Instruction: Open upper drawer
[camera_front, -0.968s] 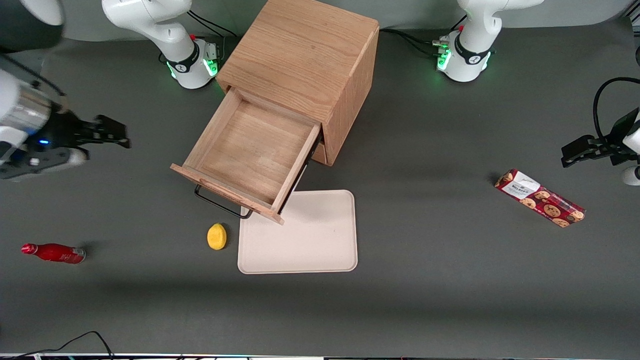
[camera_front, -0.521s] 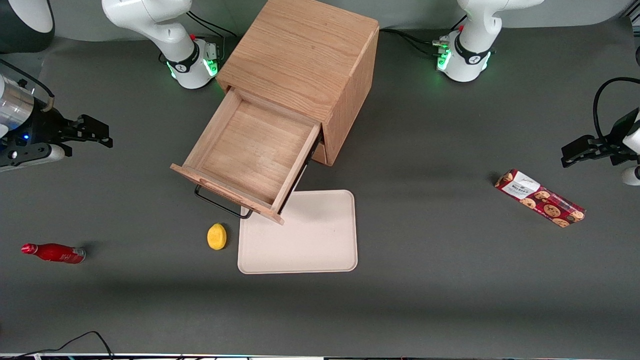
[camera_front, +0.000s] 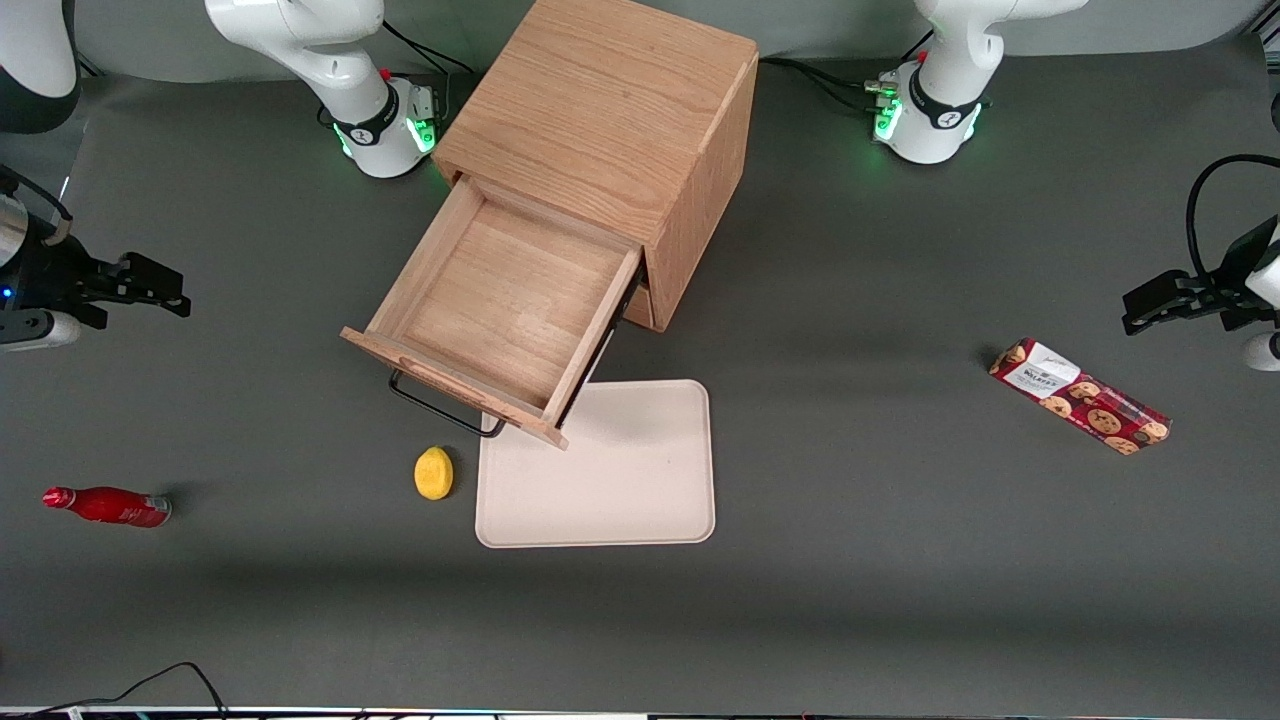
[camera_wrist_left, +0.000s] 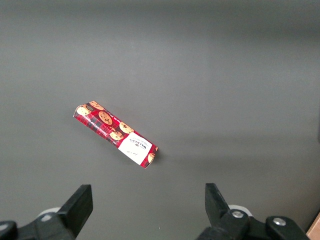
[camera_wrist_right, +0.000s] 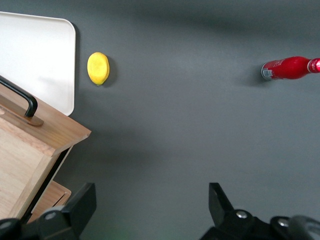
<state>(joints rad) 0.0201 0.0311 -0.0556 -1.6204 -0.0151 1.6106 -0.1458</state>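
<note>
The oak cabinet (camera_front: 610, 130) stands mid-table. Its upper drawer (camera_front: 500, 310) is pulled far out, an empty light-wood tray with a thin black wire handle (camera_front: 440, 405) on its front. The drawer's corner (camera_wrist_right: 45, 135) and handle (camera_wrist_right: 22, 97) also show in the right wrist view, with the lower drawer (camera_wrist_right: 50, 197) under it. My right gripper (camera_front: 165, 290) is open and empty, well away from the drawer toward the working arm's end of the table. In the right wrist view the gripper (camera_wrist_right: 150, 200) holds nothing above bare table.
A cream tray (camera_front: 600, 470) lies in front of the drawer, a yellow lemon (camera_front: 433, 472) beside it. A red bottle (camera_front: 105, 506) lies toward the working arm's end. A red cookie box (camera_front: 1080, 396) lies toward the parked arm's end.
My right gripper has drawn away from the drawer toward the working arm's end of the table. The drawer stays pulled out and has not moved.
</note>
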